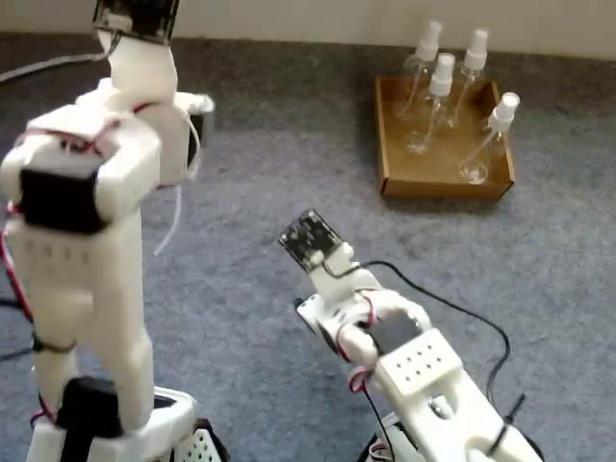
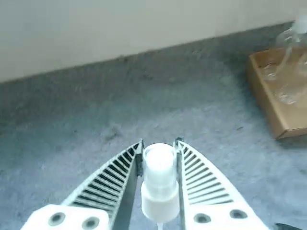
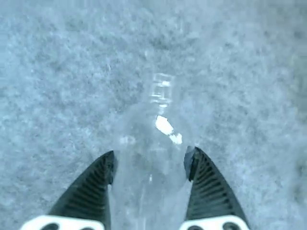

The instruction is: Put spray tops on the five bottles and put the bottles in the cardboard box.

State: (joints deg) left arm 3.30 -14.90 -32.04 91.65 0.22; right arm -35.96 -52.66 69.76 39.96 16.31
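Wrist views: left jaws pinch spray top point(image 2: 159, 173); right jaws clasp barely-visible bottle point(image 3: 152, 158).

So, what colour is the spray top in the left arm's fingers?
White; the spray top shows best in the left wrist view, between the fingers.

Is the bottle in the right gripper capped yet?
No, the bottle in the right gripper has a bare neck; the spray top sits in the left gripper.

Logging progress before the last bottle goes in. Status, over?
Left gripper shut on spray top. Right gripper shut on uncapped bottle. Four capped bottles in cardboard box, its near-left corner free.
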